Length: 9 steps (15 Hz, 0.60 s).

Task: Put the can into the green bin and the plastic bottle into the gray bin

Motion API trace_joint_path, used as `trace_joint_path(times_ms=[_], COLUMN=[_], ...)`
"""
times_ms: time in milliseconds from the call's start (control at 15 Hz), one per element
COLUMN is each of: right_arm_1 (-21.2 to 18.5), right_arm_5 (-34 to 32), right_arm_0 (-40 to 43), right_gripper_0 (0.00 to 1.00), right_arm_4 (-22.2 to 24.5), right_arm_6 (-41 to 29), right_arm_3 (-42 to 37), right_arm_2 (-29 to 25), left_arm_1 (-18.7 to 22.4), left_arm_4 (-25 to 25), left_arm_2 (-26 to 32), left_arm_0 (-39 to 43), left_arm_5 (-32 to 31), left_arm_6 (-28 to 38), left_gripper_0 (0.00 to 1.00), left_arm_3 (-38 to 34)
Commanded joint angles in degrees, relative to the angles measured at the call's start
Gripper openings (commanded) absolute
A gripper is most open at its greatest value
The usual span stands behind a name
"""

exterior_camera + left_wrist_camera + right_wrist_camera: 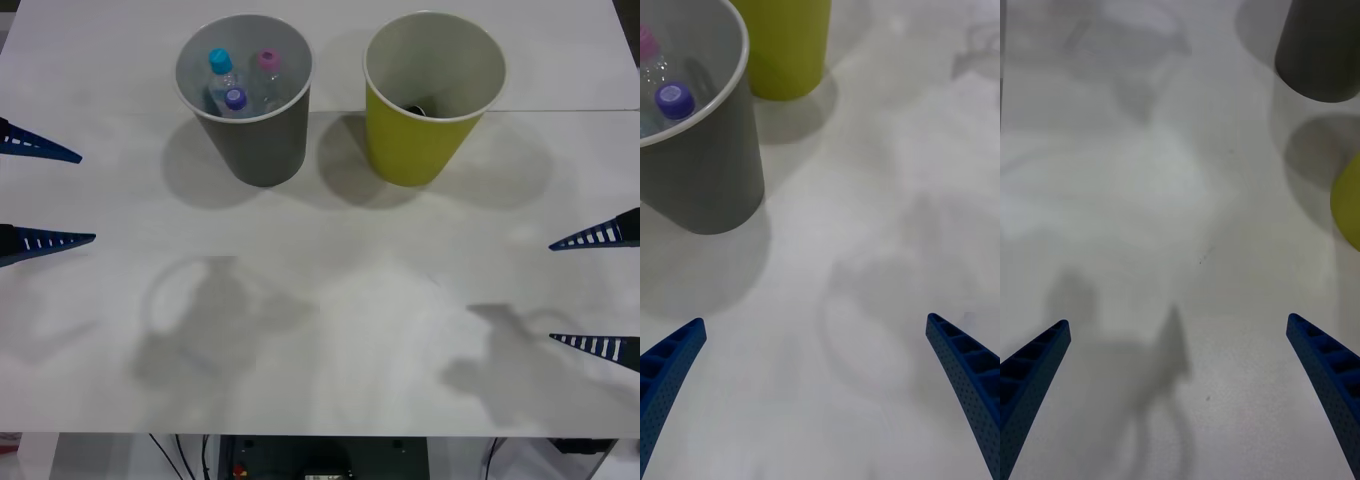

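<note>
The gray bin (262, 150) stands at the back left of the table. Inside it the plastic bottle with the purple cap (235, 98) stands upright. To its right is the green bin (412, 150); a dark patch low inside it (415, 108) looks like the can. My left gripper (45, 195) hangs open at the left edge, clear of both bins. My right gripper (590, 290) is open at the right edge. The left wrist view shows the gray bin (707, 172), the purple-capped bottle (674, 101) and the green bin (786, 52) beyond the left gripper (815, 321).
Two more bottles share the gray bin, one blue-capped (219, 60) and one pink-capped (267, 58). The white table (330, 330) is bare in front of the bins. The right wrist view catches the gray bin (1319, 52) and the green bin (1349, 202) at its edge.
</note>
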Motion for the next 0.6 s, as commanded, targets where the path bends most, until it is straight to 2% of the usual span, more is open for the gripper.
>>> trace_joint_path(times_ms=[67,400,600], right_arm_1=[0.0,0.0,0.0], right_arm_5=[0.0,0.0,0.0], right_arm_0=[0.0,0.0,0.0], right_gripper_0=[1.0,1.0,1.0], right_arm_4=[0.0,0.0,0.0], right_arm_6=[0.0,0.0,0.0], right_arm_3=[0.0,0.0,0.0], right_arm_2=[0.0,0.0,0.0], left_arm_1=[-0.21,-1.35,-1.62], left_arm_4=[0.0,2.9,5.8], left_arm_2=[0.03,1.35,1.97], left_arm_0=[3.1,9.78,13.21], left_arm_5=[-0.01,-0.01,-0.01], left_arm_6=[-7.58,-18.48,-21.38], left_gripper_0=[1.0,1.0,1.0], left_arm_3=[-0.17,-0.17,-0.17])
